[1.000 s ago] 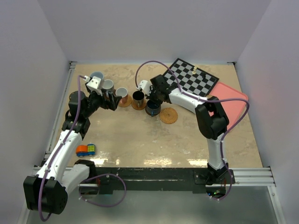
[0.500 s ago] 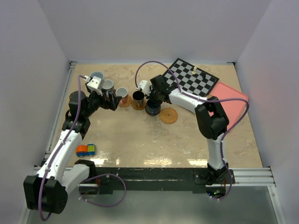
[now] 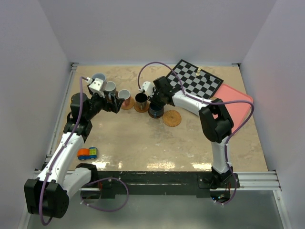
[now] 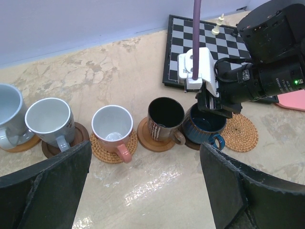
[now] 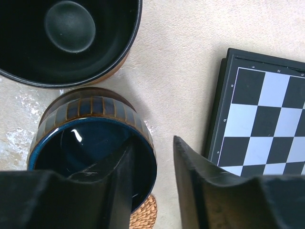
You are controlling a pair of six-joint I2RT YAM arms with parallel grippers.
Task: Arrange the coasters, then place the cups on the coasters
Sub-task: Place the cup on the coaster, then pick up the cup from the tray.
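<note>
- The right gripper stands with its jaws apart, astride the rim of the dark blue cup. One finger is inside the cup and the other outside, and we see a gap between the outer finger and the wall.
- The dark blue cup stands upright on a dark brown coaster, just beside the black cup. It closes the right end of a row of five cups.
- A bare woven coaster lies just right of the dark blue cup, with nothing on it.
- The black cup sits on a tan wood coaster.
- Further left, we find the white cup on a second woven disc, then the grey-white cup on a dark brown coaster, then the pale blue cup.
- The left gripper hovers before the row with its jaws wide apart, holding nothing.
- The chessboard lies behind the right arm, with the pink tray to its right.
- A small toy rests near the left arm.
</note>
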